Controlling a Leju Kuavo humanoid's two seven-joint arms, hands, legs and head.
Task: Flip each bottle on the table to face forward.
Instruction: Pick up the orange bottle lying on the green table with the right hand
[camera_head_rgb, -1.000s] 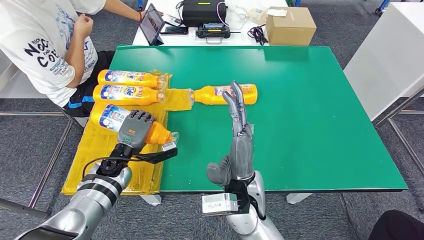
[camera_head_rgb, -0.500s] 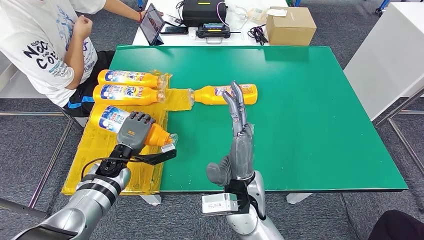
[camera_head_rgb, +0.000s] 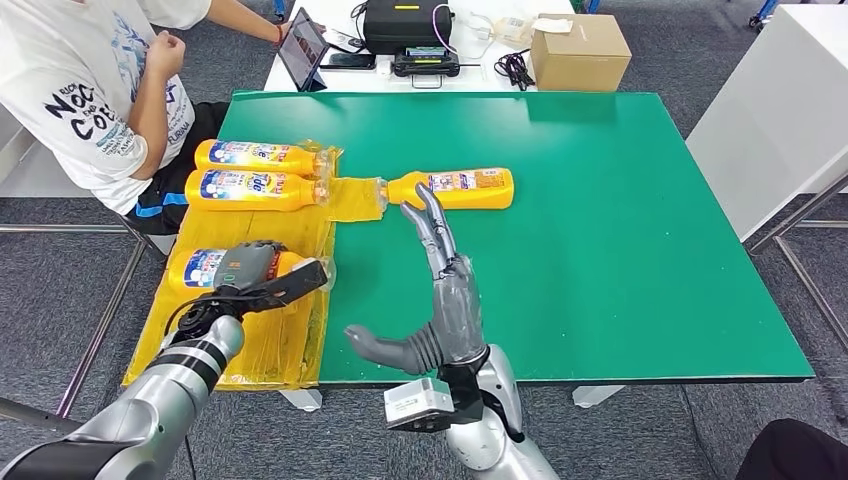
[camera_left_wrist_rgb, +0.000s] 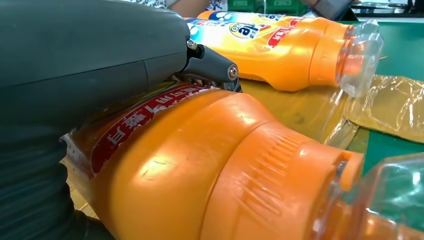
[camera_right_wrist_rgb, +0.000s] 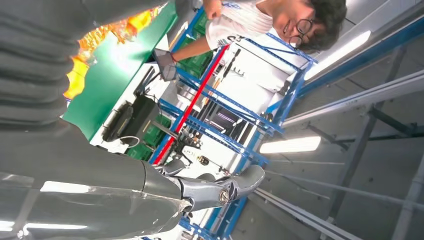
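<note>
Several orange bottles lie on their sides on the left of the green table. Two of them rest side by side on a yellow plastic sheet, caps pointing right. Another bottle lies on the bare green top, cap pointing left. My left hand grips a nearer bottle over the sheet; close up, the held bottle shows its red label and clear cap. My right hand is raised over the table's front part, open, fingers straight, thumb out sideways, holding nothing.
A person in a white shirt sits at the far left corner. Behind the green table a white table carries a tablet, a black case and a cardboard box. Another white table stands on the right.
My left hand has drawn its bottle toward me and to the left and turned over it; the bottle lies lower on the sheet. My right hand has shifted left and spread its thumb.
</note>
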